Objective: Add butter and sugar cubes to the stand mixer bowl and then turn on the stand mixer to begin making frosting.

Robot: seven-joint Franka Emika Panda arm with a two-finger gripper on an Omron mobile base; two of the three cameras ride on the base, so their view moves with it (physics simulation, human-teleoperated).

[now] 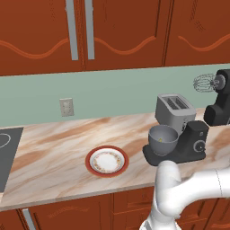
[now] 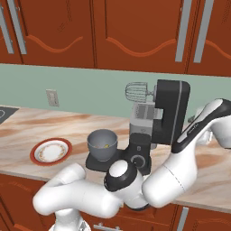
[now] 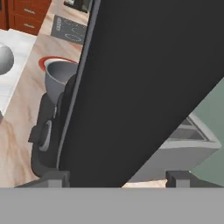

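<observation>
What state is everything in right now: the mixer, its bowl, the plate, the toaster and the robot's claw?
Stand mixer: head tilted up, whisk out of the bowl.
Bowl: on the mixer base, something small and yellow inside.
Plate: lying empty on the counter.
Toaster: upright behind the mixer, slots empty.
Gripper: open, fingers beside the mixer head.

We see the white arm (image 2: 113, 189) rise low at the front, bend at a dark elbow joint, then go up to the right side. The forearm (image 2: 198, 124) points up-right. In hand view, gripper (image 3: 114, 177) has two dark tips (image 3: 52, 177) set wide apart, approx. level, w/ the mixer head in view between them
</observation>
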